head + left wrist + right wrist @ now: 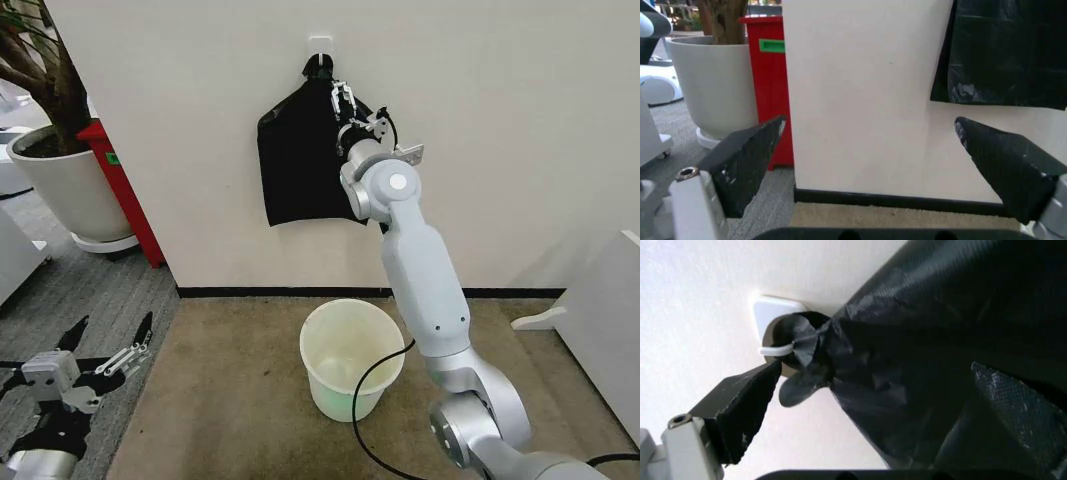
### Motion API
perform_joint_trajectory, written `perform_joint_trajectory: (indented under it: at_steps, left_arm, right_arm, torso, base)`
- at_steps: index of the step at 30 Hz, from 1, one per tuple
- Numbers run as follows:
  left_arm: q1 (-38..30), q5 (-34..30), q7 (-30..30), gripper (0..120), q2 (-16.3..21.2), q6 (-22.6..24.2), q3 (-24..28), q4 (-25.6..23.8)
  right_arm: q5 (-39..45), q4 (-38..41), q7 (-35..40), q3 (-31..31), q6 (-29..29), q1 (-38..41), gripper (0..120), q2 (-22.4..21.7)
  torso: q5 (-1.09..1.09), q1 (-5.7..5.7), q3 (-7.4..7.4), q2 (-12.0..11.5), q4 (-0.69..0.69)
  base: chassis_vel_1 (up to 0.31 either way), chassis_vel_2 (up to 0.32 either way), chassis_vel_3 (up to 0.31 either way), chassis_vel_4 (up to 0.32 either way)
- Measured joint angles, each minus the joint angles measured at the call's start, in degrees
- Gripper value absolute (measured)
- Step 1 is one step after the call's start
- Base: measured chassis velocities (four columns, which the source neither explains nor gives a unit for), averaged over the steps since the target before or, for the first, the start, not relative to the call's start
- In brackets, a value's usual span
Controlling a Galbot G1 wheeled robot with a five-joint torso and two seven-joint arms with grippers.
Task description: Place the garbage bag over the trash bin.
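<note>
cream wall (520,120) rises behind a brown carpet (230,400), with a dark skirting strip along its foot. the bin (352,358) stands on the carpet just in front of the wall, upright and open, nothing over its rim. above the bin, a white hook (320,45) is fixed high on the wall, and a black bundle (295,165), flat and knotted at its top, hangs from it against the wall. the right gripper (343,98) reaches up over the bin to the bundle's upper edge, just below the knot. in the right wrist view its fingers (740,410) are spread wide, one beside the knot (807,357) and the other over the black plastic (940,340), with nothing clamped between them. the left gripper (110,345) sits low, well away from the bin on the plant side, over grey floor; its fingers (747,160) are wide apart and hold nothing. a white plant pot (65,185) and a red box (125,195) stand past the wall's corner.
</note>
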Motion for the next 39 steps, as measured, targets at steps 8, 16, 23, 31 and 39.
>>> perform_joint_trajectory:
  at_steps: [8, 16, 23, 31, 39]
  left_arm:
    - [0.0, -0.1, 0.0, 100, 0.0, 0.1, 0.0, 0.0]
    - [0.4, 0.4, 0.1, 100, -0.1, 0.0, 0.1, 0.0]
    - [2.3, 3.0, 1.0, 100, -0.9, -0.9, 0.2, 0.0]
    - [2.4, 3.1, 1.1, 100, -0.9, -0.9, 0.2, 0.0]
    - [2.4, 3.1, 1.1, 100, -0.9, -0.9, 0.1, 0.0]
  right_arm:
    - [-0.2, -0.7, -0.5, -0.4, -0.1, 1.1, 100, 0.0]
    - [-0.4, -1.5, -1.4, -1.0, -0.2, 2.0, 91, 0.4]
    - [-0.7, -2.1, -1.7, -1.0, -0.3, 2.8, 72, 0.2]
    - [-0.7, -2.0, -1.6, -1.5, -0.4, 2.1, 60, 0.1]
    - [-0.6, -2.1, -1.4, -1.7, -0.3, 2.1, 64, 0.1]
  torso:
    - [0.0, 0.0, 0.0, 0.0, 0.0]
    - [0.0, 0.0, 0.0, 0.0, 0.01]
    - [0.0, 0.0, 0.0, 0.0, 0.01]
    - [0.0, 0.0, 0.0, 0.0, 0.01]
    - [0.0, 0.0, 0.0, 0.0, 0.0]
  base:
    - [0.0, 0.0, 0.0, 0.0]
    - [0.0, 0.0, 0.0, 0.0]
    - [0.0, 0.0, 0.0, 0.0]
    - [0.0, 0.0, 0.0, 0.0]
    - [0.0, 0.0, 0.0, 0.0]
